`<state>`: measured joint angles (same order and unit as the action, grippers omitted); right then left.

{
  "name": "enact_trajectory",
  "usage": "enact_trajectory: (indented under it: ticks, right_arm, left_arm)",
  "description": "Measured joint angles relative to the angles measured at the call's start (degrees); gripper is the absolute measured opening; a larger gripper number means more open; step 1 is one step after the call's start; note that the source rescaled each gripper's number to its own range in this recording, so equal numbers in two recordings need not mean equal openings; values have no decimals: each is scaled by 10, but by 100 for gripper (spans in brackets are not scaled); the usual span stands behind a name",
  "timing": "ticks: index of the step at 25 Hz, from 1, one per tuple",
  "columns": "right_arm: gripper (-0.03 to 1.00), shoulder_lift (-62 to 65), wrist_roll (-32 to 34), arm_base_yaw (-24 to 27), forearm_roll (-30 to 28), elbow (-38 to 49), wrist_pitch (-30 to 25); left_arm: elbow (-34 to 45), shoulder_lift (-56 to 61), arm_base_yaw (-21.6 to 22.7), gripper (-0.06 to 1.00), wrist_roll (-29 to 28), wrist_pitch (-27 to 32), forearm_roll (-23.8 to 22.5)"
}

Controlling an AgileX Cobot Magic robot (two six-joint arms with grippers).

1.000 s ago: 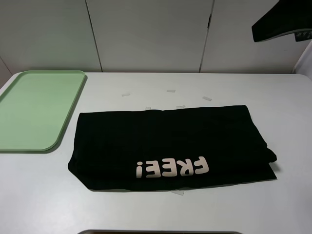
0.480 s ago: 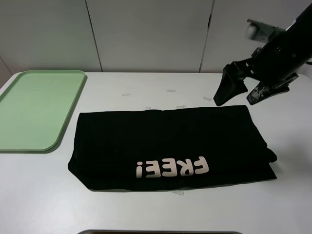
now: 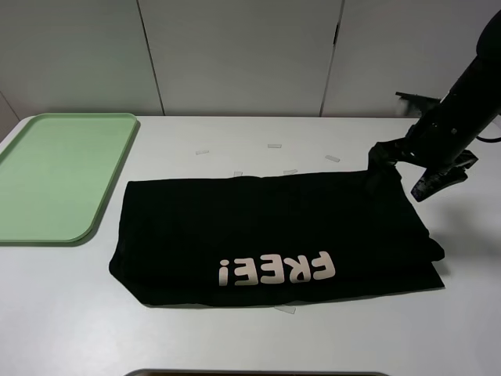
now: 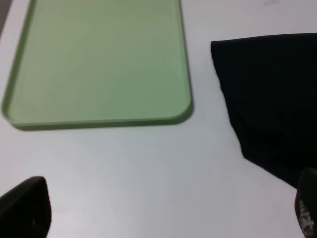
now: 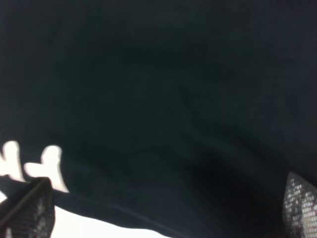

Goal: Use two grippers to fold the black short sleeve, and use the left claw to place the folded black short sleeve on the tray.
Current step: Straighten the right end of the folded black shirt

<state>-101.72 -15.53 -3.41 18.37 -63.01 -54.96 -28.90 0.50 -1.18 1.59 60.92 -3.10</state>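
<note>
Nearest: white table [image 3: 70, 329], bare strip at 6 o'clock. Next, black short sleeve [image 3: 274, 227], flat mid-table, folded into a wide band, long axis 9 to 3 o'clock. White lettering [image 3: 277, 270] along the 6 o'clock edge, reading "FREE!", upside down to the high camera: letter tops toward 6, exclamation mark at the 9 end. Layers offset and bunched at the 3 o'clock end.

Left claw [image 4: 166, 208] only in its own wrist view: fingertips far apart, gripping nothing, over bare table between the tray and the garment's 9 o'clock end.

Right gripper [image 3: 403, 174] at the garment's 2 o'clock corner, jaws spread wide, nothing held; contact with cloth not clear. Black fabric across nearly all of its wrist view.

Tray [image 3: 55, 172], mint green, at 10 o'clock of the garment, near but apart.

Small clear tape bits [image 3: 274, 146] just past the 12 o'clock edge. Farthest: white wall panels [image 3: 235, 55].
</note>
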Motion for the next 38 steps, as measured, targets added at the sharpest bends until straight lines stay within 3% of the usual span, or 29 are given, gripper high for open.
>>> enact_trajectory:
  ticks: [6, 14, 28, 32, 35, 38]
  right_arm:
    - [100, -30, -47, 53, 6, 0, 9]
    - [100, -34, -120, 68, 50, 0, 11]
    - [100, -120, -145, 116, 69, 0, 31]
    - [100, -127, -166, 121, 104, 0, 41]
    - [100, -142, -192, 121, 163, 0, 41]
    - [100, -150, -193, 119, 172, -1, 43]
  left_arm:
    - [0, 0, 0, 98, 0, 0, -9]
    - [0, 0, 0, 98, 0, 0, -9]
    - [0, 0, 0, 98, 0, 0, -9]
    - [0, 0, 0, 98, 0, 0, -9]
    - [0, 0, 0, 98, 0, 0, -9]
    - [0, 0, 0, 98, 0, 0, -9]
